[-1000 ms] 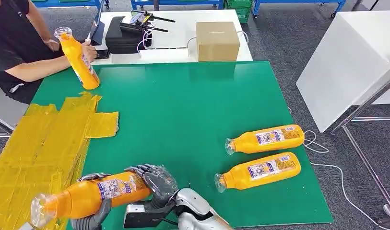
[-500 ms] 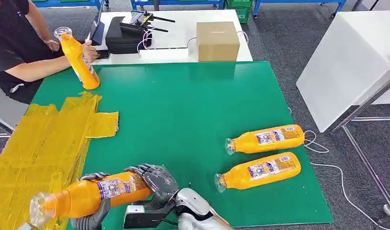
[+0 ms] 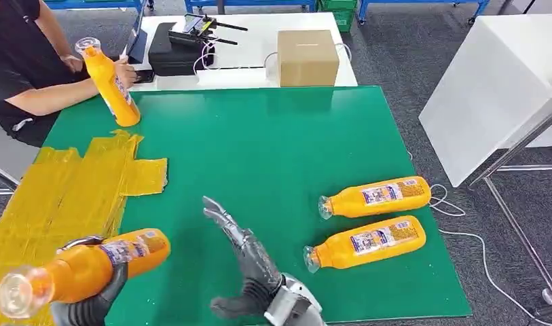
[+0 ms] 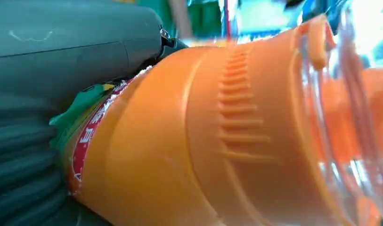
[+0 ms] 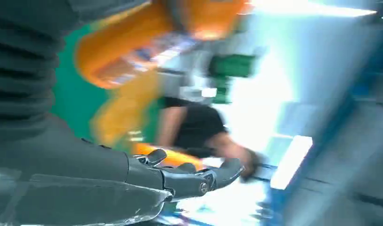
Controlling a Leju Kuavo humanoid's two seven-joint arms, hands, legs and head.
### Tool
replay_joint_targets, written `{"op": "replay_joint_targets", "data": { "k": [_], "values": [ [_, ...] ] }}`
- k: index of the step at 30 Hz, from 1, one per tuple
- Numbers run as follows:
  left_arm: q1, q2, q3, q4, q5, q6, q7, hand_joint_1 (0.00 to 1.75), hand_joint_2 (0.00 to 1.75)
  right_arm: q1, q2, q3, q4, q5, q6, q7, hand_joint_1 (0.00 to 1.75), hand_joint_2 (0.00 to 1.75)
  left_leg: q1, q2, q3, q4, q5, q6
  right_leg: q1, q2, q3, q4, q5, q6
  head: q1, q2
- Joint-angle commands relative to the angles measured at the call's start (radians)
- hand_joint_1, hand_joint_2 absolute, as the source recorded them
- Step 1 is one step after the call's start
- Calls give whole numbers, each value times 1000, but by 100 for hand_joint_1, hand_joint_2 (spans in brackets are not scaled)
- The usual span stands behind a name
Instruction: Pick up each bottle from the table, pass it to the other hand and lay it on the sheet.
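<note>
My left hand point(image 3: 89, 307) grips an orange bottle point(image 3: 83, 270) low at the front left, above the edge of the yellow sheet point(image 3: 52, 204); its clear mouth points toward me. That bottle point(image 4: 217, 136) looms close in the left wrist view, beside the hand's grey thumb point(image 4: 76, 52). My right hand point(image 3: 249, 261) is open, fingers stretched out over the green mat point(image 3: 273, 142), apart from the bottle. The right wrist view shows its fingers point(image 5: 189, 176) spread with nothing in them. Two more orange bottles point(image 3: 375, 196) point(image 3: 368, 242) lie on the mat at the right.
In front of a person at the far left, another orange bottle point(image 3: 110, 83) stands upright on the mat's far corner. Behind the mat stand a cardboard box point(image 3: 307, 57) and black equipment point(image 3: 174, 47) on a white table. A white panel point(image 3: 493, 88) stands to the right.
My right hand has let go of the bottle and opened, moving right and forward. My left hand has carried the bottle leftward toward the sheet.
</note>
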Motion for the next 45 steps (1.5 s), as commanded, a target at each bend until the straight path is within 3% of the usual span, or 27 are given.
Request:
{"op": "replay_joint_targets", "data": {
  "k": [1,4,8,11,13,18,19,22,23,26,31,32,33,34,35,41,45],
  "values": [
    [13,41,-9,-65,-11,18,0,175,175,46,-85,-36,-256,-10,13,0,0,0,1,-3,2,-1,0,0,1,-4,3,-1,-1,1,0,0],
    [26,51,-29,-63,-19,53,0,175,175,52,-91,-38,-332,45,-59,-1,0,0,0,-1,0,0,0,0,0,-1,1,0,0,0,0,0],
    [31,167,-197,36,-253,497,0,175,175,52,-67,-49,-261,169,-235,73,0,0,0,-3,2,-1,0,-1,0,-3,3,-2,0,0,0,0],
    [-23,86,-83,214,-728,757,25,175,175,-15,-72,-53,-146,213,-288,104,0,0,-1,-2,5,-5,2,0,-1,-2,5,-3,0,0,0,0],
    [-69,-5,91,257,-1017,757,19,175,175,-41,-85,-58,-113,234,-301,117,0,0,0,1,8,-7,2,-1,0,0,7,-6,2,1,0,0],
    [-185,2,284,439,-1321,757,67,175,175,-47,-126,-80,-114,263,-326,131,0,0,0,0,7,-6,3,0,0,-1,7,-6,2,1,0,0],
    [-243,9,379,540,-1317,757,0,175,175,-37,-125,-99,-117,282,-312,131,0,0,-1,0,6,-5,2,0,-1,0,7,-4,1,0,0,0],
    [-243,9,379,540,-1317,757,0,175,175,-37,-125,-99,-117,282,-312,131,0,0,0,-1,6,-5,2,-1,-1,-1,7,-4,1,0,0,0],
    [-254,44,346,569,-1410,757,119,175,175,-36,-147,-78,-118,298,-320,136,0,0,0,-1,7,-5,1,-1,-1,-1,7,-4,1,0,0,0],
    [-264,131,276,654,-1434,757,251,175,175,-31,-183,-62,-102,353,-343,162,0,0,0,-2,7,-5,1,-1,1,-3,7,-5,1,0,0,0],
    [-264,189,230,676,-1437,757,343,175,175,13,-270,-83,-90,441,-357,208,0,0,0,-3,6,-5,2,0,1,-3,7,-5,1,1,0,0],
    [-266,187,235,680,-1427,757,344,154,175,28,-290,-92,-92,471,-361,221,0,0,0,-2,5,-4,1,0,0,-2,5,-3,0,1,0,0],
    [-267,188,236,680,-1429,757,348,0,175,34,-297,-95,-93,478,-360,224,0,0,1,-2,6,-4,1,0,1,-3,7,-4,1,1,0,0],
    [-266,187,237,669,-1441,757,367,0,175,50,-315,-106,-97,499,-359,233,0,0,1,-3,6,-4,2,0,1,-3,7,-5,1,1,0,0],
    [-267,188,235,674,-1450,757,395,0,0,62,-328,-116,-100,529,-361,246,0,0,0,-3,5,-3,1,0,1,-5,6,-4,0,1,0,0],
    [-234,150,259,442,-1451,757,392,0,0,165,-406,-177,-142,610,-350,279,0,0,1,-6,3,-1,-1,0,1,-6,6,-2,-1,1,0,0],
    [-235,149,259,436,-1452,757,398,0,0,170,-411,-179,-142,613,-351,280,0,0,0,-4,3,-1,-1,0,0,-4,5,-2,-1,1,0,0]
  ]
}}
